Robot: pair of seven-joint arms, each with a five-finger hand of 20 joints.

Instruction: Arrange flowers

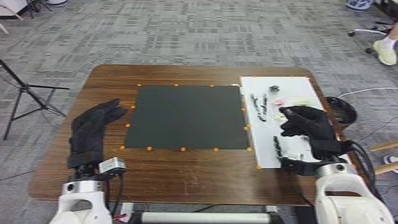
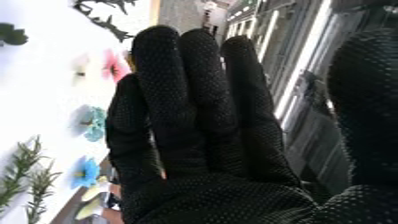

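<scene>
At the left of the brown surface [image 1: 191, 175], the left robot hand [image 1: 91, 125] is nearly closed and empty, beside a dark square mat [image 1: 187, 117] that probably awaits the arrangement. Over the white sheet [image 1: 298, 86] at right, the right robot hand [image 1: 309, 124], fingers straight and grasping nothing, should pinch one bloom lightly, sparing its petals and neighbours; small, delicate-looking pink [image 2: 115, 66], teal [image 2: 93, 125] and blue flowers [image 2: 86, 172] lie there with feathery green sprigs [image 2: 40, 187].
</scene>
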